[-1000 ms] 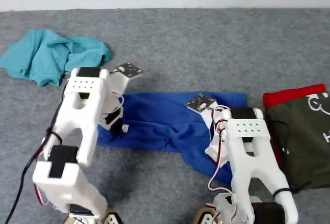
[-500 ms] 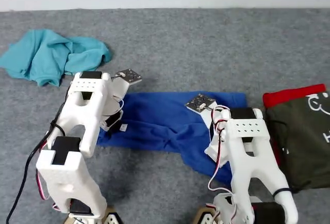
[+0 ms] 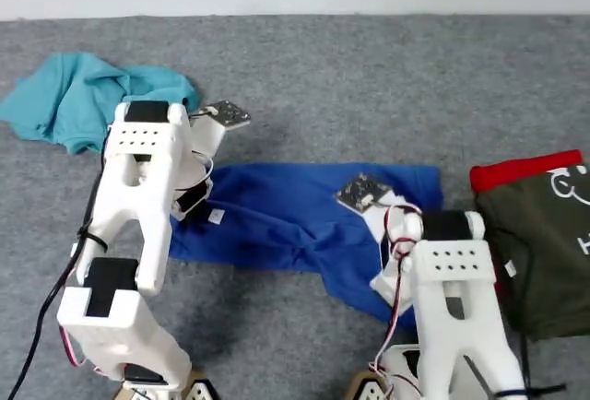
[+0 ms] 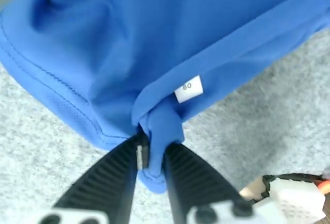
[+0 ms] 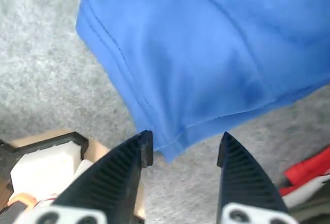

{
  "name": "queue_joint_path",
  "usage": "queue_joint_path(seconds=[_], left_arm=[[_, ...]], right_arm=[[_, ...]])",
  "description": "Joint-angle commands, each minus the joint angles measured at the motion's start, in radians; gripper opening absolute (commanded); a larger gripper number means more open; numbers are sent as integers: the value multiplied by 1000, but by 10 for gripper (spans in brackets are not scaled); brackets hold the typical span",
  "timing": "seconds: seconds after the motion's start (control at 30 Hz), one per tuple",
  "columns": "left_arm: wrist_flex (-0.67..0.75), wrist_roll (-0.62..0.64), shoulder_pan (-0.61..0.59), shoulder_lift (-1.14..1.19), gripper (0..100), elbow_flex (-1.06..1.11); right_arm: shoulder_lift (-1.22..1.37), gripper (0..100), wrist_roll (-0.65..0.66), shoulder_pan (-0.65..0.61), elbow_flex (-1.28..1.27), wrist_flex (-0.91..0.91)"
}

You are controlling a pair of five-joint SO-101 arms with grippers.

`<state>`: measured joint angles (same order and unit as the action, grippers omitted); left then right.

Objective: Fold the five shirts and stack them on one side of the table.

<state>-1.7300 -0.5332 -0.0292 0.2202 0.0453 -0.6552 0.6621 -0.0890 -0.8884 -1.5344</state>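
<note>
Left claw (image 4: 153, 152) clamps an edge of the rumpled blue fabric shirt (image 3: 304, 225) on the grey surface (image 3: 369, 96); right claw (image 5: 185, 144) gapes empty over its hem. Beside it, olive-on-red folded stack (image 3: 539, 234) done; crumpled teal shirt (image 3: 88, 100) awaits

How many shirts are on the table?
4: teal shirt crumpled far left, blue shirt in the middle, dark shirt on a red shirt at the right edge. More may hide in that stack.
</note>
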Motion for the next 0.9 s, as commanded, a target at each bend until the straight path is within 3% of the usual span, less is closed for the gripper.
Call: queue_joint_path(seconds=[0.0,0.43,0.57,0.63,0.87], left_arm=[[-14,-6,-3,-52,13,2],[-14,-6,-2,-52,13,2],[-14,-6,-2,-52,13,4],[-14,-6,-2,-52,13,4],[-14,-6,-2,-52,13,4]], right_arm=[[-25,205,5,-2,-74,64],[19,199,8,4,-305,403],[110,87,5,5,-290,470],[127,0,-8,7,-253,473],[128,9,-21,5,11,237]])
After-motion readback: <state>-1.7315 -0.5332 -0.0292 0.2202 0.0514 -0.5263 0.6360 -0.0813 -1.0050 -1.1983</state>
